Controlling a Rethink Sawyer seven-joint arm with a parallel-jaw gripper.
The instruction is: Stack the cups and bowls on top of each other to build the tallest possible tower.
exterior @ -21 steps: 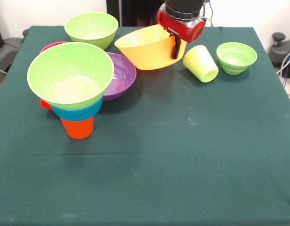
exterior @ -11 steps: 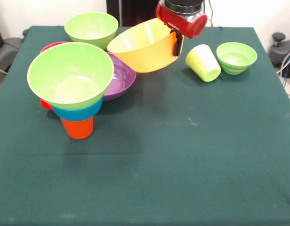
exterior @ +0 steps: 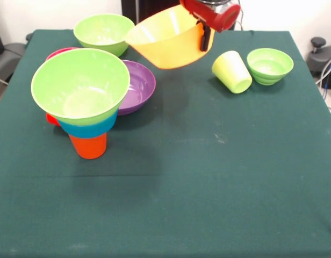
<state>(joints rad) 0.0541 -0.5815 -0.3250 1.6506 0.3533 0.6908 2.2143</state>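
While the large glossy yellow plastic bowl [exterior: 168,44] hangs tilted in the air at the far side of the green-clothed bench [exterior: 208,188], pinched at its rim by the jaws of the red and black gripper [exterior: 204,37], the step in hand looks like the carry toward the tower [exterior: 82,102]. That tower stands near the bench's left edge: a narrow orange plastic cup [exterior: 88,145] at the bottom, a blue plastic bowl [exterior: 85,128] on it, and a wide lime green plastic bowl [exterior: 80,83] on top, open upward. The yellow bowl is well apart from it, behind and to the right of the wide purple plastic bowl [exterior: 138,86]. Just behind lie another lime green bowl [exterior: 103,32] and a magenta rim [exterior: 60,52]; a lime green plastic cup [exterior: 230,71] lies on its side beside a small green bowl [exterior: 270,65]. The next move probably calls for levelling the yellow bowl, centring it over the top bowl and lowering gently, since the narrow base could tip easily.
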